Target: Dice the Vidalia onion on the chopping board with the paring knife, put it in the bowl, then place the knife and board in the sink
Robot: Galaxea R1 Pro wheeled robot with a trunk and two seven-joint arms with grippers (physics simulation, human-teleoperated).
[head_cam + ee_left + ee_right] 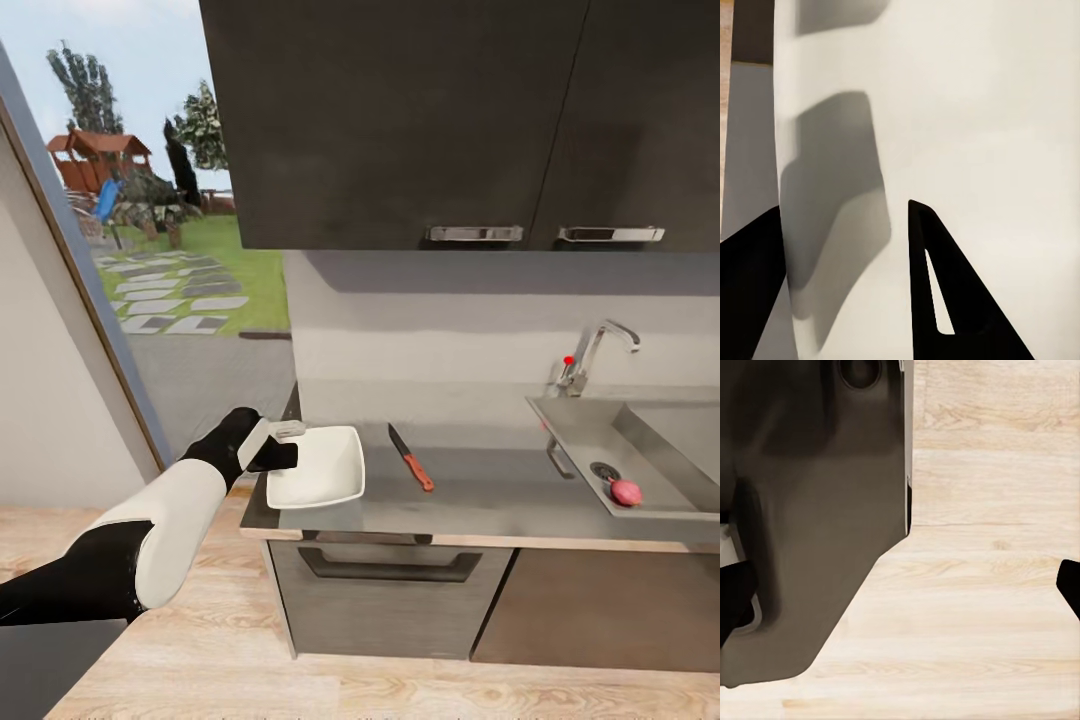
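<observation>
The long glossy grey countertop (480,495) is running across the head view under dark charcoal upper cabinets (450,120), with light wood floor (300,670) below.

The rectangular stainless-steel sink (640,450) is sitting at the counter's right end, with the curved chrome tap (595,355) behind it.

The white squarish shallow bowl (318,466) is resting at the counter's left end. In the left wrist view its white inner surface (967,112) is lying directly under the fingers.

The left gripper (283,446) is reaching over the bowl's left rim. Its two dark fingers (945,292) are standing spread apart, one inside the bowl and one outside the rim, with nothing clamped between them.

The slim paring knife with grey blade and red-orange handle (411,457) is lying just right of the bowl, long axis diagonal, tip pointing toward the backsplash, handle toward the counter's front edge.

The small pinkish Vidalia onion (626,491) is sitting in the basin beside the round drain (604,469), well apart from the left gripper and across the whole counter to its right.

Right gripper: dark finger edges (1071,585) are framing wood floor wide apart, holding nothing.

Judgement: the onion lies on the right arm's side, so the right arm is the nearer one for the pickup.
</observation>
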